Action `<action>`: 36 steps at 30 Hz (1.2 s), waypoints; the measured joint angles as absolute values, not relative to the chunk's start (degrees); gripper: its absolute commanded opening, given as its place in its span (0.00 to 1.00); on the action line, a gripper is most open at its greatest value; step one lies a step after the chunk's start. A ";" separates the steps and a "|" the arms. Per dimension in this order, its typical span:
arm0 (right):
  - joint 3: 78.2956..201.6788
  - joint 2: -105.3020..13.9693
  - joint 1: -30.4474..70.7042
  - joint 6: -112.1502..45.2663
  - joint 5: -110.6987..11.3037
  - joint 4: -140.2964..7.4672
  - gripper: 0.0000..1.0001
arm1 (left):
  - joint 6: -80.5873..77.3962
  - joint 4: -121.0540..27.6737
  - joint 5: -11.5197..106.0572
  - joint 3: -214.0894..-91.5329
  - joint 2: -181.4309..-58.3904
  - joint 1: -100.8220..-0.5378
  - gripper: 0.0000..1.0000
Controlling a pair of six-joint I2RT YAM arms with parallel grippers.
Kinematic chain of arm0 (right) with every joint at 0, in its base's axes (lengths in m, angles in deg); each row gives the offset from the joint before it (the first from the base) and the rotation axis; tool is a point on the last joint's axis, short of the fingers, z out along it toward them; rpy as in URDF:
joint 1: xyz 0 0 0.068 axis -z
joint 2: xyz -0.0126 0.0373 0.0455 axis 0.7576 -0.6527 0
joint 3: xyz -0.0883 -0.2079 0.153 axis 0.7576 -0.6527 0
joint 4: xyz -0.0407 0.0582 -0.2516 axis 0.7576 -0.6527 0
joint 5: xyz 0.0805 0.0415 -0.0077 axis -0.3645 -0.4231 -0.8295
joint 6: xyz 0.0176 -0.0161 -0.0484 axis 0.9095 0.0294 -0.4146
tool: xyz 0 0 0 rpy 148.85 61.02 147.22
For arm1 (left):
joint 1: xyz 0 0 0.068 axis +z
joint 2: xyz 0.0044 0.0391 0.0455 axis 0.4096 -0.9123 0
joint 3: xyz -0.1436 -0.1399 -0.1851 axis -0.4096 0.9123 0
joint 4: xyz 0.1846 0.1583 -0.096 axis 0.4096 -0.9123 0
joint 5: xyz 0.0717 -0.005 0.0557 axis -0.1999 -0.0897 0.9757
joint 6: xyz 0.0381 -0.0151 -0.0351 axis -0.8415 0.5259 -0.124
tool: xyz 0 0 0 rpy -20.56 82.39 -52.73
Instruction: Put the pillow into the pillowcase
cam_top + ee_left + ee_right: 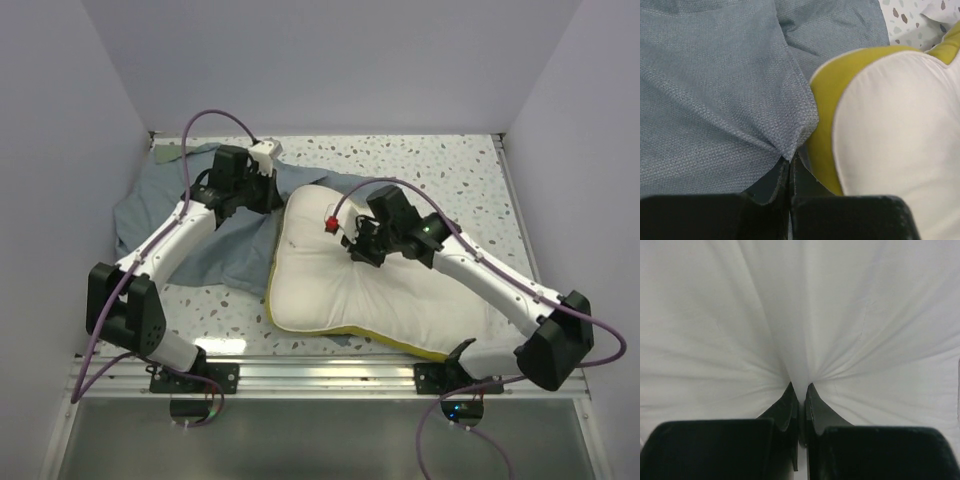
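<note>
While the left fingers (807, 182) pinch a fold of the wrinkled grey-blue cloth pillowcase (165, 215) at upper left, the right fingers (782, 412) clamp a pleat of the plump cream-white, yellow-edged pillow (340, 290), which lies mid-frame on the speckled tabletop (440, 170), outside the case and touching it. Both holds look thin: either fabric could slip free, and one pinched layer may leave the mouth shut.

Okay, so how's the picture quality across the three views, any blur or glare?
Top view: even, soft light, sharp, no glare on the pillow. Left wrist view: pillowcase weave crisp, left gripper dark and slightly soft. Right wrist view: pillow fills the frame, low contrast, only creases show at the right gripper.
</note>
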State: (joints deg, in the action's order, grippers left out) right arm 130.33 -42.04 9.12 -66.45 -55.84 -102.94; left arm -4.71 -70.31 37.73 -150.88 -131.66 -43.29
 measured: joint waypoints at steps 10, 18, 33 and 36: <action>131.09 -45.99 8.77 -81.36 -66.24 -115.95 0.00 | -7.70 -70.90 33.33 -149.72 -130.19 -42.92 0.00; 136.93 -57.66 10.62 -82.84 -65.32 -116.54 0.00 | -11.70 -72.78 29.47 -148.93 -129.69 -42.94 0.00; 158.85 -71.94 13.57 -85.99 -65.00 -120.12 0.00 | -20.38 -77.50 23.85 -146.90 -128.84 -42.62 0.07; 160.82 -76.44 13.77 -86.84 -63.90 -120.08 0.00 | -22.06 -79.01 22.27 -146.90 -129.19 -42.62 0.08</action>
